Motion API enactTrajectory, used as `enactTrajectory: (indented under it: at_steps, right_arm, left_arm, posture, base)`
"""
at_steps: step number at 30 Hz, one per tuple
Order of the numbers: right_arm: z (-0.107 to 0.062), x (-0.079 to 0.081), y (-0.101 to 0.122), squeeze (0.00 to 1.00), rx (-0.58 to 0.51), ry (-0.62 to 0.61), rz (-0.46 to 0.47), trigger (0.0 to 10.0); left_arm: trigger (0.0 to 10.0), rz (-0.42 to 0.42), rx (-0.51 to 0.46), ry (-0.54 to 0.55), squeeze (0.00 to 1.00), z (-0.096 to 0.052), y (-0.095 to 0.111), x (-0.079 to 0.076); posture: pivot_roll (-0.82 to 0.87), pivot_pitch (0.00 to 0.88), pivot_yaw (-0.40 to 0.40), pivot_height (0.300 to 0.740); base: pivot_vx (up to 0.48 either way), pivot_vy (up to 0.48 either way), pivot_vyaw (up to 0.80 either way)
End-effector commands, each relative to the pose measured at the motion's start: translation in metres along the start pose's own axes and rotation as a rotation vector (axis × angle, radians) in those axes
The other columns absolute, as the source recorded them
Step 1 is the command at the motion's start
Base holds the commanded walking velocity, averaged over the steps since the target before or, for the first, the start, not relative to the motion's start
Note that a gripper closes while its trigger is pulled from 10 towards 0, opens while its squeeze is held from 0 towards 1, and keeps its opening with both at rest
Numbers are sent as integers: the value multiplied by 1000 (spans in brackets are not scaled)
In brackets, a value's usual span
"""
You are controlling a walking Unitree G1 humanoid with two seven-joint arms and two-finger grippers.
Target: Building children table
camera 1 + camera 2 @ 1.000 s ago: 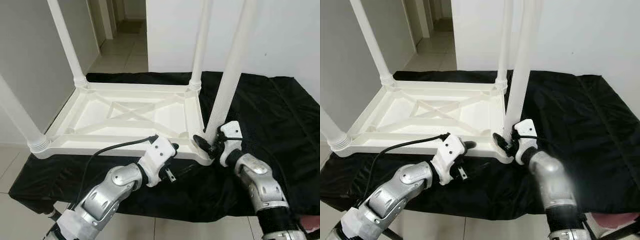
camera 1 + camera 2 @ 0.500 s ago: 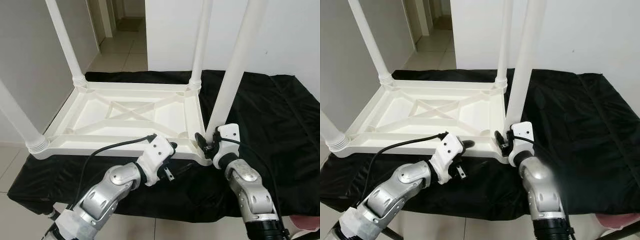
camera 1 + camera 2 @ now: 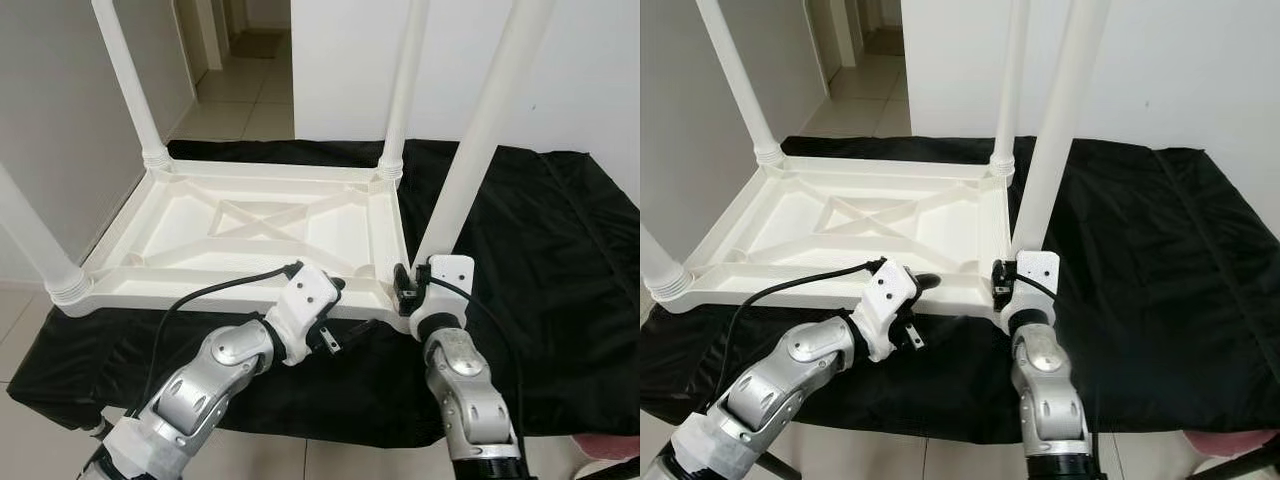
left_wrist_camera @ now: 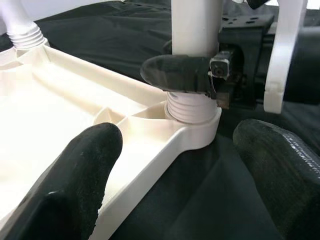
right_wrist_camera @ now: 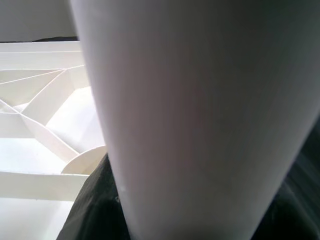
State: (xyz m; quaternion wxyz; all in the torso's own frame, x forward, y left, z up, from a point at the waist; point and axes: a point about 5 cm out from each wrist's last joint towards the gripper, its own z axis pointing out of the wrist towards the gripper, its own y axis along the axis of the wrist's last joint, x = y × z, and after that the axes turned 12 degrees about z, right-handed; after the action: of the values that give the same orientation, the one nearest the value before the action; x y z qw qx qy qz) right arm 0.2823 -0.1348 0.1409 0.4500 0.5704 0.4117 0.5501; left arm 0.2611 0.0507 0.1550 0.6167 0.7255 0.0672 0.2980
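One white plastic children's table point(image 3: 250, 225) is laid upside down on the black-draped counter point(image 3: 540, 240), four white legs point(image 3: 487, 125) standing up from its corners. The right gripper point(image 3: 405, 285) is clamped on the near right leg's base. The left gripper point(image 4: 175, 165) is held wide at the near edge, beside that corner.

Both eye views look forward and down from the head at the upturned table point(image 3: 260, 225) on the black cloth point(image 3: 540, 230), sharing nearly all of it. The left wrist view looks along the left tool point(image 4: 170, 190), close to the near leg point(image 4: 195, 30). The right wrist view sits almost against that leg
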Motion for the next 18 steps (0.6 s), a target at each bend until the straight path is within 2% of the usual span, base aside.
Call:
enactTrajectory:
  at_steps: [1,6,7,18]
  right_arm:
    - [-2,2,-6,0,25,-21,60,10000]
    - [1,0,-1,0,8,-28,54,10000]
    - [2,-3,0,1000,4,-17,43,10000]
    - [4,-6,4,1000,-11,10,11,10000]
  left_arm:
    - [10000,6,-18,-76,0,-1,1,-3]
    - [10000,1,-24,-62,0,-1,1,0]
    - [10000,-1,-22,-68,0,-1,0,0]
    - [10000,-9,-21,-92,27,-3,-1,1]
  posture:
    - [-52,2,32,740]
    - [-56,0,26,740]
    - [-61,0,22,740]
    - [-59,0,13,740]
  base:
    - [0,0,0]
    - [0,0,0]
    - [0,0,0]
    - [0,0,0]
